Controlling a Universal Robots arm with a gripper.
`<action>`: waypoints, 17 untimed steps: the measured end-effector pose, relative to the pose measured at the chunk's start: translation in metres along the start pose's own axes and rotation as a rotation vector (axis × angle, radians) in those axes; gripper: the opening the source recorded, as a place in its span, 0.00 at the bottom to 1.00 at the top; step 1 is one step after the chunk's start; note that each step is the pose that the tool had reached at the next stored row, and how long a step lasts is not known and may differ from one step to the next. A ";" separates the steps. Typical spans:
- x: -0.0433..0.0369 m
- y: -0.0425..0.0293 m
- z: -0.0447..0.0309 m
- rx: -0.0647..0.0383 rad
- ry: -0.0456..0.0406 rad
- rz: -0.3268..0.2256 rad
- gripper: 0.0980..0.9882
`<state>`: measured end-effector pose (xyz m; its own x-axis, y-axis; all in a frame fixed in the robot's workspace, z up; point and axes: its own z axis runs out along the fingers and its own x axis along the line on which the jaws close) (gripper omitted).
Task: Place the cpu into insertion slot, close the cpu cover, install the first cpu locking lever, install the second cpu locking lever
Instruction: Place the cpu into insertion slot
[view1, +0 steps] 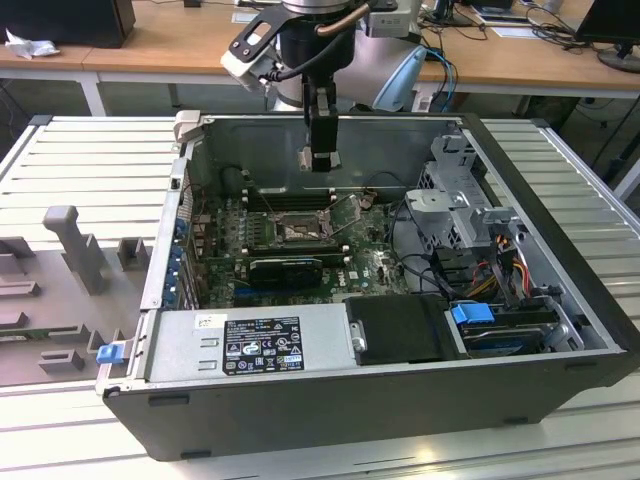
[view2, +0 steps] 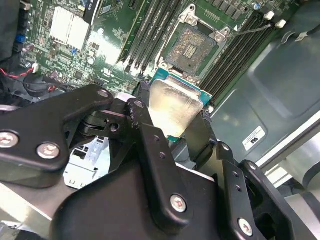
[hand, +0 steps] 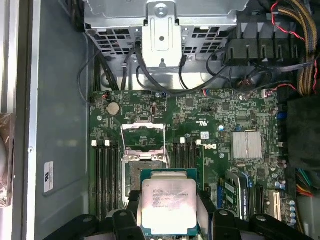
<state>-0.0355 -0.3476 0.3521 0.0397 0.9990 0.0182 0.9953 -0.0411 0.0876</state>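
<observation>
End effector (view2: 170, 118) clenched on two opposite edges of the cpu (hand: 169, 198), held level above and apart from the insertion slot (hand: 143, 164). The cpu cover (hand: 143, 135) is swung open beside the slot. Memory slots (hand: 106, 175) flank the slot, and the space over it is unobstructed.

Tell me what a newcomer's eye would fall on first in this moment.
The cpu, its pale silver face gripped at two edges by the black end effector, dominates both wrist views. Near it on the green motherboard sits the insertion slot, uncovered and empty. In the exterior view, an open desktop computer case on a slatted table frames it all.
</observation>
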 end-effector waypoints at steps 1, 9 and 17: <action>0.0000 0.0000 0.0000 0.000 -0.0009 0.009 0.48; 0.0000 0.0000 0.0002 -0.001 -0.0056 0.063 0.48; -0.0001 -0.0004 0.0045 -0.002 -0.0091 0.104 0.48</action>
<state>-0.0354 -0.3476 0.3475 0.1433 0.9895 0.0182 0.9856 -0.1444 0.0877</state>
